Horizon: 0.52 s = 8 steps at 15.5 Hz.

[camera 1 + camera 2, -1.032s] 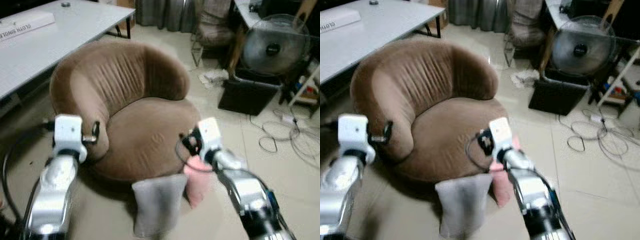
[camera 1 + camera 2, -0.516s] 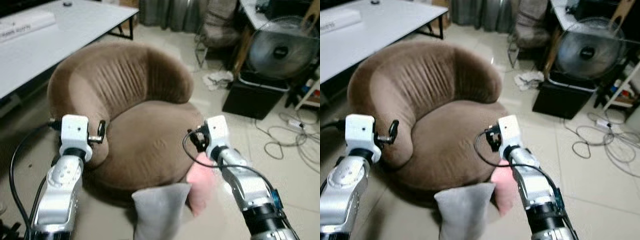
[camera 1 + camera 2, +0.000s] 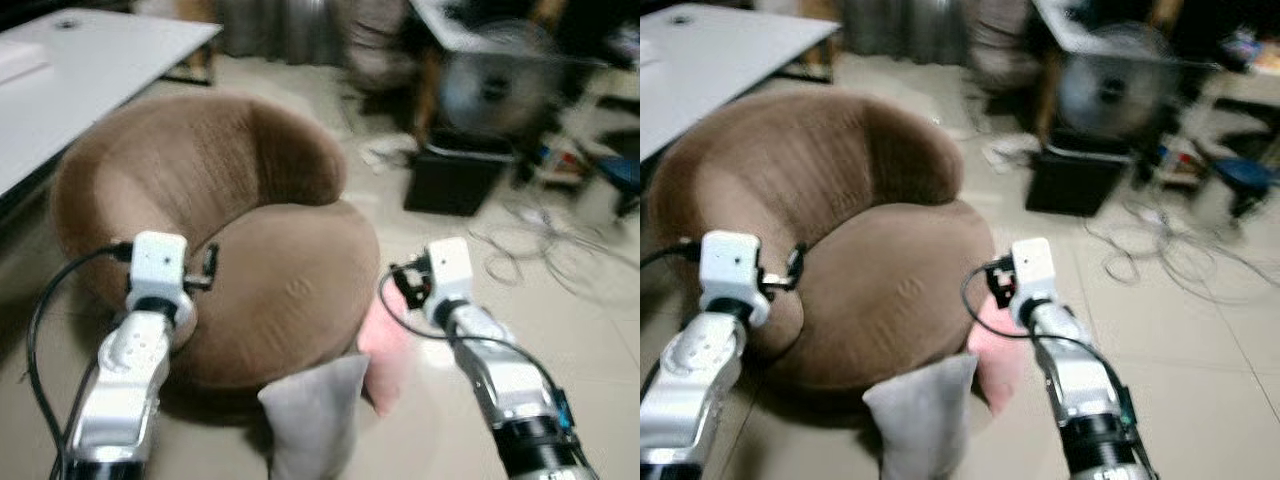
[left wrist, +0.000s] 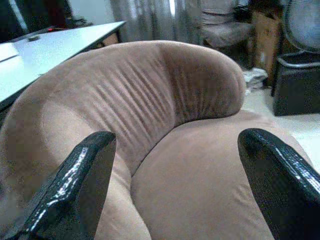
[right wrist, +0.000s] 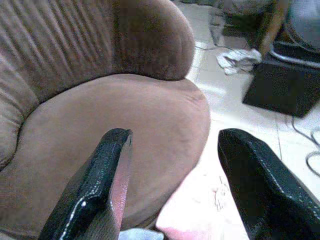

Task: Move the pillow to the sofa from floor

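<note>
Both arms moved level; the soft grey pillow (image 3: pixel 312 415) stayed on the floor, leaning against the round brown velvety sofa (image 3: pixel 270 290) beside a pink pillow (image 3: pixel 385 350). Left gripper (image 4: pixel 175 195) and right gripper (image 5: pixel 172 192) hovered spread, empty.

Spread black fingers (image 5: pixel 95 192) over pink pillow (image 5: pixel 200 205) beside brown sofa (image 5: pixel 115 125) seat.

Silver arms, white wrist blocks, black cables, glossy black jaws.
</note>
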Available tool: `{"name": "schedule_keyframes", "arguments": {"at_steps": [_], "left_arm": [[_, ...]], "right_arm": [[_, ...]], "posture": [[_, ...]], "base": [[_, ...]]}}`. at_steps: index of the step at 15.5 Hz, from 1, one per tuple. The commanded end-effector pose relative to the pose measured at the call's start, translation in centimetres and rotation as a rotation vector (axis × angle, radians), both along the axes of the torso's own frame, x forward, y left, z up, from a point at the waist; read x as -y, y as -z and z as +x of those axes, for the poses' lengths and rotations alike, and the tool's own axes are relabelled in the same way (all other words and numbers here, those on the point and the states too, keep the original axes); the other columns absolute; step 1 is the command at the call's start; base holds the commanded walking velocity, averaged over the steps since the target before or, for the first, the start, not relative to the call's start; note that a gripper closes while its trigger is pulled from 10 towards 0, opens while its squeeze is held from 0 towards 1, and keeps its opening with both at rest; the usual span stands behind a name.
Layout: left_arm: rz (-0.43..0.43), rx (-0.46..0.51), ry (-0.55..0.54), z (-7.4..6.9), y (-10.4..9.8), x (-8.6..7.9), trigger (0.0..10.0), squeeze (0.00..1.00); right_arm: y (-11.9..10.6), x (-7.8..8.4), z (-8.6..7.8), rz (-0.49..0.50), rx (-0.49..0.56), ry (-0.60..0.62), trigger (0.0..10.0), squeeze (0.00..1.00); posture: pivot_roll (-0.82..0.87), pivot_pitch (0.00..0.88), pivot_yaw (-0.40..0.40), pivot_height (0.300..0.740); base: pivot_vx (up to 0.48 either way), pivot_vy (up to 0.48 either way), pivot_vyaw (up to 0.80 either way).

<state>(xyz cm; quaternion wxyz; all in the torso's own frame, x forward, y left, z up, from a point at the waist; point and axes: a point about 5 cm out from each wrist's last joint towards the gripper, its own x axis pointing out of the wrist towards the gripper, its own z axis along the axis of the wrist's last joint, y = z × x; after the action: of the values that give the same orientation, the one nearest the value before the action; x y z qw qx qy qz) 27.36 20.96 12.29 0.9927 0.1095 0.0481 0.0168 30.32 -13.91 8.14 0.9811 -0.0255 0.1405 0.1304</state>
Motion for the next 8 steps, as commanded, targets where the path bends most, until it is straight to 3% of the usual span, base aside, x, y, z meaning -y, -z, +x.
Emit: {"name": "schedule_keyframes", "arguments": {"at_steps": [1,3,4,8], "left_arm": [[0.01,0.008,0.03,0.32,-0.21,0.58,10.0,0.0],[0.01,0.004,0.045,0.37,-0.13,0.63,10.0,0.0],[0.016,0.014,0.058,0.4,-0.24,0.72,10.0,0.0],[0.034,0.015,0.082,0.28,-0.22,0.96,10.0,0.0]], "right_arm": [[-0.03,0.83,-0.09,-0.013,0.007,0.027,10.0,0.0],[0.18,0.86,-0.31,-0.01,-0.004,0.034,10.0,0.0],[0.25,0.79,-0.36,-0.017,-0.007,0.034,10.0,0.0],[0.33,0.8,-0.52,-0.018,-0.011,0.042,10.0,0.0]], "posture": [[0.04,0.0,-0.011,0.74],[0.04,0.0,-0.007,0.74],[0.04,0.0,-0.003,0.74],[0.03,0.0,0.003,0.74]], "base": [[0.0,0.371,0.0],[0.0,0.373,0.0],[0.0,0.0,0.0],[0.0,-0.445,0.0]]}}
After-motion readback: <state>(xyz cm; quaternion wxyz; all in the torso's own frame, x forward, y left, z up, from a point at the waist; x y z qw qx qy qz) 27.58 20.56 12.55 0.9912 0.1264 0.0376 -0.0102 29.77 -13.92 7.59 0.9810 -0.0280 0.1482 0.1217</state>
